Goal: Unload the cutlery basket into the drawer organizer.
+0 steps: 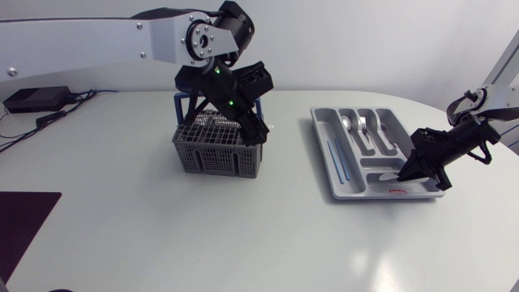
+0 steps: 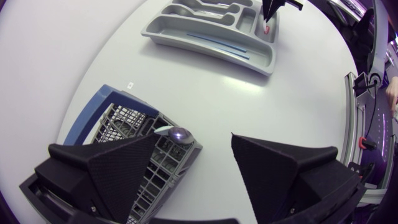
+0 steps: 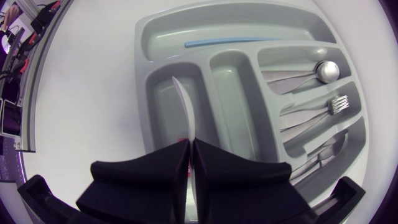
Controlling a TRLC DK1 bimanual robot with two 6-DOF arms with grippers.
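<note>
The right tool (image 3: pixel 189 144) is pinched on a thin knife (image 3: pixel 183 102), whose blade points ahead over a wide compartment of the grey drawer organizer (image 3: pixel 144 43) on the white bench (image 3: pixel 81 93). Other compartments hold a blue stick (image 3: pixel 230 42), a spoon (image 3: pixel 326 70) and forks (image 3: pixel 334 104).

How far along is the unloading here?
Partly done: a spoon, a fork and a blue stick lie in the drawer organizer. In hand: the right end effector is shut on what looks like a knife, over a compartment. Remaining: the cutlery basket holds at least one silver utensil, under the open left end effector.
</note>
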